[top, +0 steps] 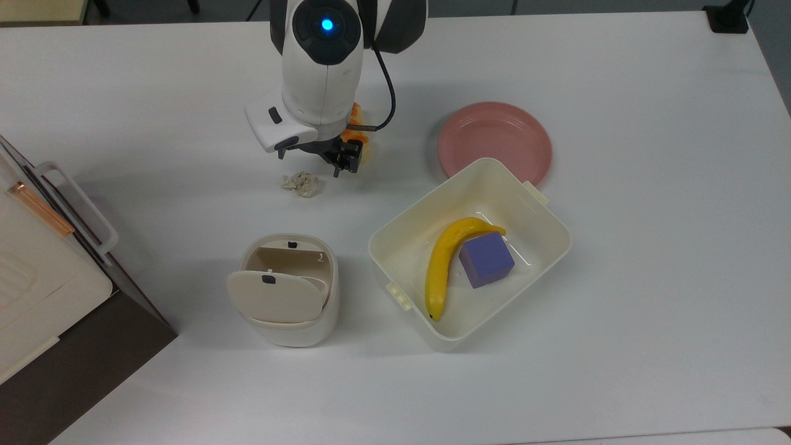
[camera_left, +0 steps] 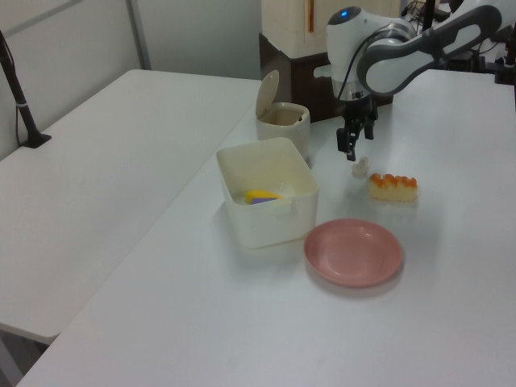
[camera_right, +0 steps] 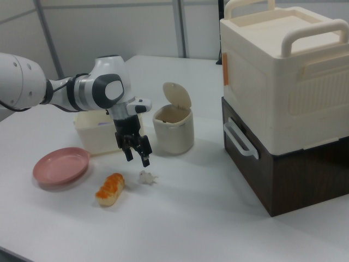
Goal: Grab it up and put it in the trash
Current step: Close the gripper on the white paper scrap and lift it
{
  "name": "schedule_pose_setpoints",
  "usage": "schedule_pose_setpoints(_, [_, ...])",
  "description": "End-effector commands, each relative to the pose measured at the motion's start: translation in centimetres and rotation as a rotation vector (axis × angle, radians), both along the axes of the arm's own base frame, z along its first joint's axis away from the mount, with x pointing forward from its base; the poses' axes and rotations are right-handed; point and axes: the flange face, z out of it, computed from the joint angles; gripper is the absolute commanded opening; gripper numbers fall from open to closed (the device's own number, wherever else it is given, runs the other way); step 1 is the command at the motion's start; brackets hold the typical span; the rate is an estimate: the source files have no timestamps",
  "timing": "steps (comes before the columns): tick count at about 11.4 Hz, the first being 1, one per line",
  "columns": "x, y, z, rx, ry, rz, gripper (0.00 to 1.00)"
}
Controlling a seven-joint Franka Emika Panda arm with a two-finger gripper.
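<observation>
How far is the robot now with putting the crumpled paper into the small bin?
Nothing is delivered yet: the crumpled paper wad lies on the table, outside the bin. In hand now is the approach: the gripper hangs just above the wad, fingers open, holding nothing. Left to do: lower, close on the wad, lift it, carry it to the bin, whose flap lid stands tipped open, and drop it in.
</observation>
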Motion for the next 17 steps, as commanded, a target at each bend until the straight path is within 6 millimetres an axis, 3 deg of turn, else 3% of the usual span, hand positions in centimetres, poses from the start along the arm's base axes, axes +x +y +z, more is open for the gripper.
schedule_pose_setpoints(1, [-1.6,-0.9,-1.8,-0.048,0.018,0.0,0.97])
schedule_pose_setpoints(5, [-1.1,-1.6,-4.3,-0.055,0.031,0.0,0.96])
schedule_pose_setpoints(9, [-0.3,-1.1,-5.8,-0.067,0.036,-0.002,0.93])
schedule_pose_setpoints(11, [0.1,-0.9,-5.9,-0.062,0.008,0.007,0.87])
schedule_pose_setpoints(14, [0.2,-1.0,-5.8,-0.061,0.002,0.007,0.63])
schedule_pose_setpoints(15, [0.2,-1.0,-5.8,-0.06,0.002,0.014,0.39])
schedule_pose_setpoints(17, [0.3,-1.0,-5.7,-0.069,0.001,0.029,0.05])
